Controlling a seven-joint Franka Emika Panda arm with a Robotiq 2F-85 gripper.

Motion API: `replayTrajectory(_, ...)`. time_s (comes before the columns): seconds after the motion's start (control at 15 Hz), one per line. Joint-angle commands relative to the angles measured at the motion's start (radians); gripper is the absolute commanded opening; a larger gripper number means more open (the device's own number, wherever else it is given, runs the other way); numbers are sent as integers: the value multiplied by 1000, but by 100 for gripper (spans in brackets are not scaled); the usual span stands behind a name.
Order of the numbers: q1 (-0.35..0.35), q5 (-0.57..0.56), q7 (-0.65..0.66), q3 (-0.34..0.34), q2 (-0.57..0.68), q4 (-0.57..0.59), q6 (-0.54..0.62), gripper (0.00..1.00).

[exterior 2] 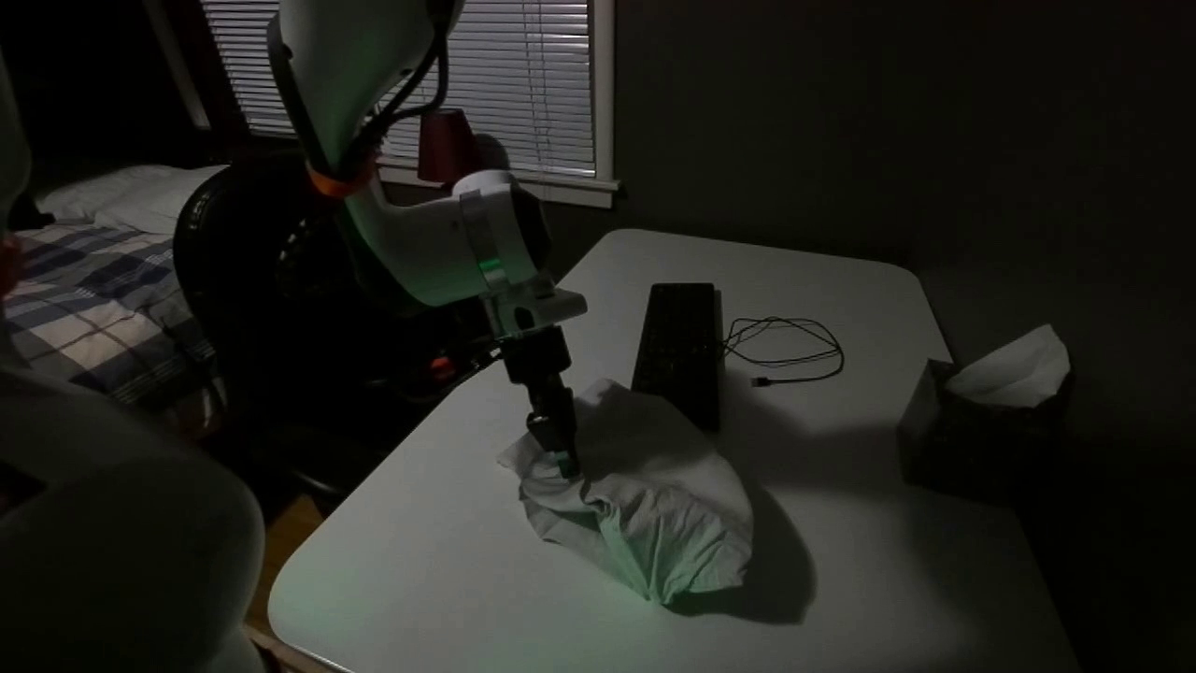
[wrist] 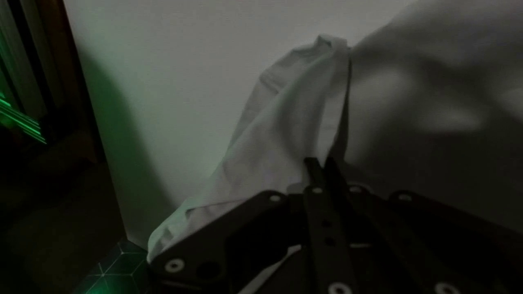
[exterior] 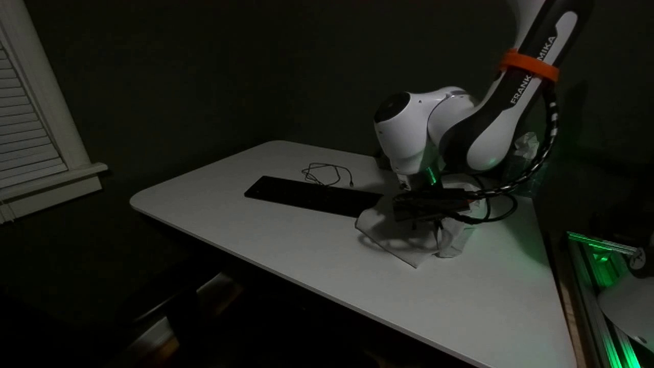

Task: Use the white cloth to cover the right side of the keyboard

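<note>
Now my pincer [wrist: 321,162] is pinching the white cloth [exterior 2: 668,472], and there lies the keyboard [exterior 2: 677,341], long axis pointing toward those folds.

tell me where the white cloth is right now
In an exterior view, the white cloth is right of centre, at the right end of the keyboard; the wrist view shows a fold of it pinched in the gripper.
</note>
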Motion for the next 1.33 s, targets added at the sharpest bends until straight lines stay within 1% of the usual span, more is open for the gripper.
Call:
replayTrajectory(0.0,23,24,-1,-3,-18,-2,-49,1)
replayTrajectory(0.13,27,42,-29,7,-68,-21,-68,1)
replayTrajectory(0.27,36,47,-55,20,-161,-45,-109,1)
replayTrajectory(0.47,46,19,-54,53,-331,-67,-182,1)
replayTrajectory(0.67,42,7,-55,100,-496,-74,-210,1)
replayTrajectory(0.93,31,27,-76,152,-692,-85,-201,1)
replayTrajectory(1.0,27,16,-74,163,-734,-90,-184,1)
replayTrajectory(1.07,15,-24,-56,179,-775,-99,-154,1)
replayTrajectory(1.13,3,-54,-47,194,-803,-98,-149,1)
replayTrajectory(1.27,-16,-108,-37,211,-856,-107,-102,1)
